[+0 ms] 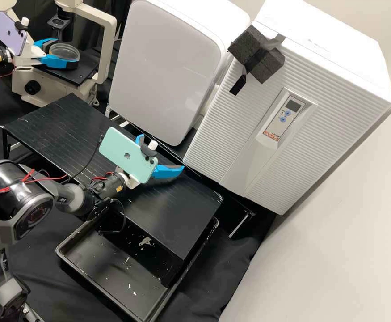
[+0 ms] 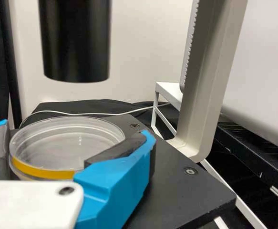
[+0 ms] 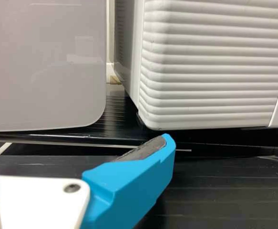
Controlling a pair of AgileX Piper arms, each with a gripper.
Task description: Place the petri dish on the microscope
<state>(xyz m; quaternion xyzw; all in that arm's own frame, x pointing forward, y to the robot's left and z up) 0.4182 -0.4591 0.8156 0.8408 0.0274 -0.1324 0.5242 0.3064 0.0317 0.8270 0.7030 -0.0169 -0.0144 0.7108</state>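
Note:
At the back left in the high view, my left gripper point(image 1: 67, 52) is shut on the clear petri dish point(image 1: 64, 48), over the black stage point(image 1: 84, 70) of the cream microscope point(image 1: 108, 27). In the left wrist view the round dish point(image 2: 67, 143), with a yellow band, lies level between the fingers of my left gripper point(image 2: 76, 132), below the black cylinder point(image 2: 76, 43). Whether its underside touches the stage point(image 2: 177, 193) I cannot tell. Above the black shelf, my right gripper point(image 1: 161, 153) stands open and holds nothing; the right wrist view shows this gripper point(image 3: 77, 136) too.
A slatted black shelf point(image 1: 52, 120) runs across the middle, with a black tray point(image 1: 115, 277) partly under it. Behind stand a white panelled device point(image 1: 164, 67) and a ribbed white cabinet point(image 1: 222, 129). The microscope's pale upright point(image 2: 208, 86) rises beside the stage.

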